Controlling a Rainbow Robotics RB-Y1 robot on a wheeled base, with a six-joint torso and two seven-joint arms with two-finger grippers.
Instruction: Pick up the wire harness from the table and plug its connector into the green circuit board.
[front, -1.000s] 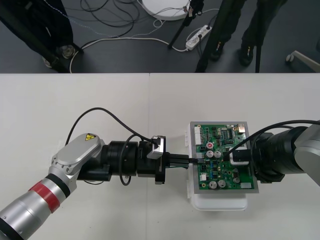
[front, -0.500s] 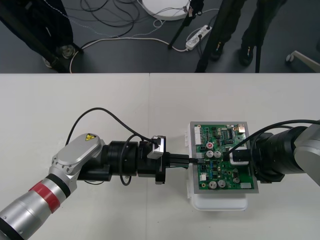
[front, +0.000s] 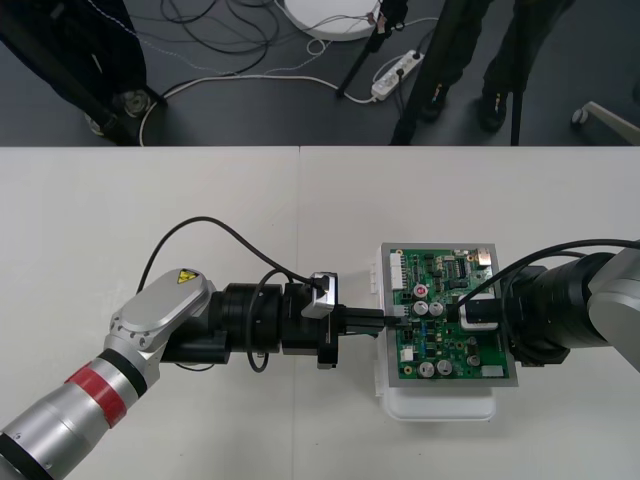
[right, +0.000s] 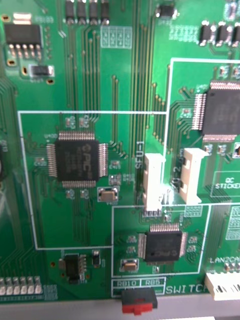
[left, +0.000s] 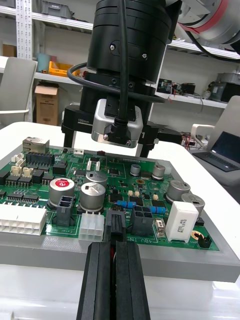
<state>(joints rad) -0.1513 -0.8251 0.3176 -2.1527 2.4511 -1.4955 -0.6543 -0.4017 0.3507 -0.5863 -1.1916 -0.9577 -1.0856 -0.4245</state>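
The green circuit board (front: 450, 330) sits on its white base (front: 440, 408) at the table's right. My left gripper (front: 384, 322) reaches the board's left edge. In the left wrist view it (left: 114, 246) is shut on the harness's small black plug (left: 116, 222). The plug stands at the board's (left: 120, 187) edge between a white connector (left: 91, 228) and a black one (left: 141, 220). Whether it is seated I cannot tell. My right gripper (front: 468, 313) hovers low over the board, and from the left wrist it (left: 117, 135) shows its fingers spread wide, holding nothing. Its own camera looks straight down on the board (right: 90, 90).
The board's tall capacitors (left: 92, 195) rise just behind the plug, and a white block to its right in the left wrist view. The right arm's body (front: 560, 310) covers the table to the right of the board. Bare table (front: 150, 200) stretches to the left and behind.
My left arm has edged slightly right, toward the board, with the plug still held. The right arm has not moved.
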